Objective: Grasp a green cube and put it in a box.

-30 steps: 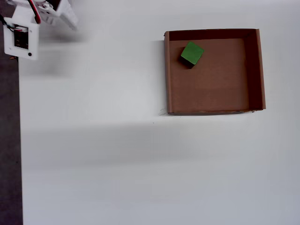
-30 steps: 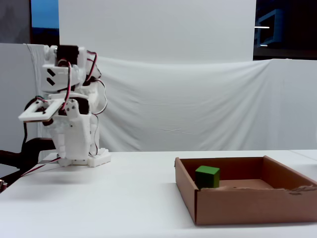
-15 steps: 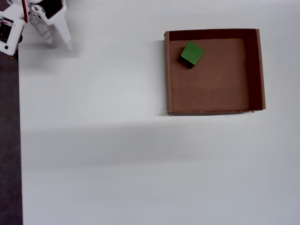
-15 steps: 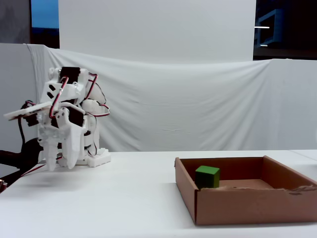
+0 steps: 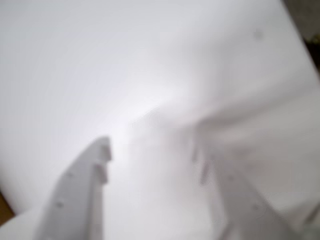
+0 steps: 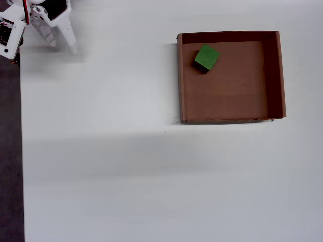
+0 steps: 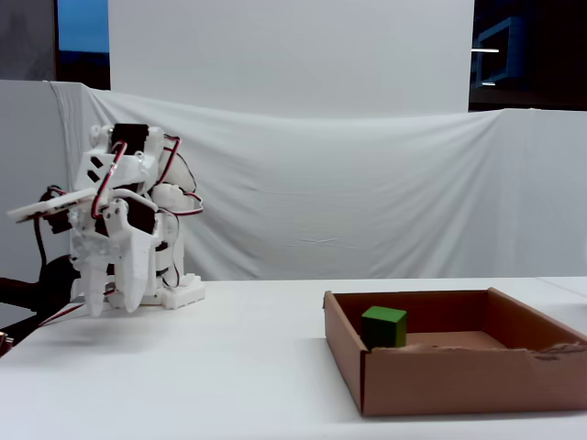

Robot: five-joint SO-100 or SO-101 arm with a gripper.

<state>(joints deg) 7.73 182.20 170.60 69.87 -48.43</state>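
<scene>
The gripper (image 7: 110, 307), empty with its jaws parted, hangs tip-down just above the table (image 6: 126, 176) beside the arm's base; the blurred wrist view shows the two fingers (image 5: 82, 195) spread over bare white. Over the past second the arm has folded down from a raised pose and has held there for the last half second. The cube (image 6: 207, 57) has not shifted: it sits on the floor of the box (image 6: 275, 75), in the corner nearest the arm in the overhead view, close to two walls, though contact cannot be judged. With the cube inside and the arm tucked well apart from it, the task looks complete and the arm appears to be parked.

The table is plain white and otherwise bare. A white cloth (image 7: 367, 183) drapes the backdrop behind it, with a pale wall above and dark openings at the upper corners.
</scene>
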